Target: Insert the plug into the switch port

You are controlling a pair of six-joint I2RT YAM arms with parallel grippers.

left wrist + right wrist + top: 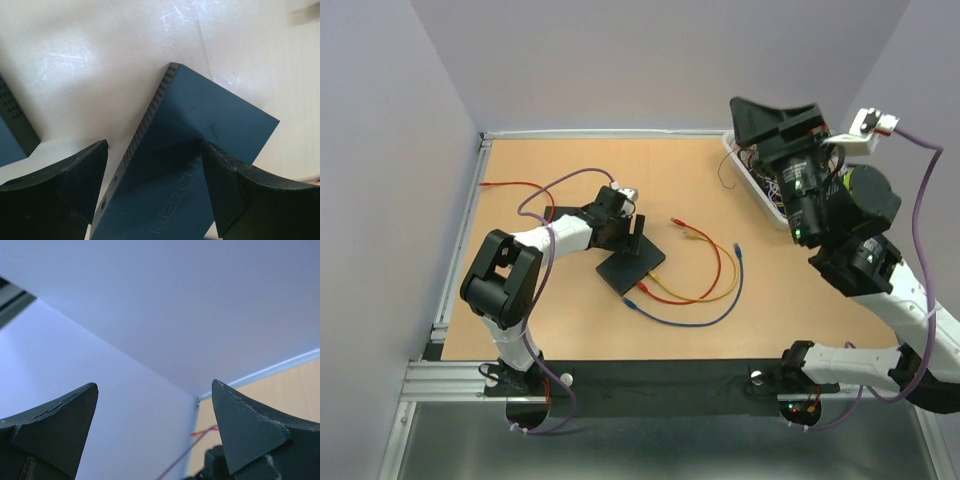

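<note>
You're at setup: your left gripper [154, 150] straddles the black switch [200, 115] centre-left, fingers spread and unclamped, your right gripper [154, 386] hangs high, open and empty, so next it must fetch the blue cable's plug [631, 302] just near of the switch.

Matt dark switch [200, 130] with perforated side, smooth wood-look table [570, 160], slightly glossy, plastic-sheathed cables [719, 266].

Reaches low with the left arm [550, 236], rears up with the right arm [855, 262].
Holds the left gripper [155, 143] tipped downward, fingers [227, 180] spread wide; aims the right gripper [155, 385] upward and away from its base, jaws likewise parted wide.
</note>
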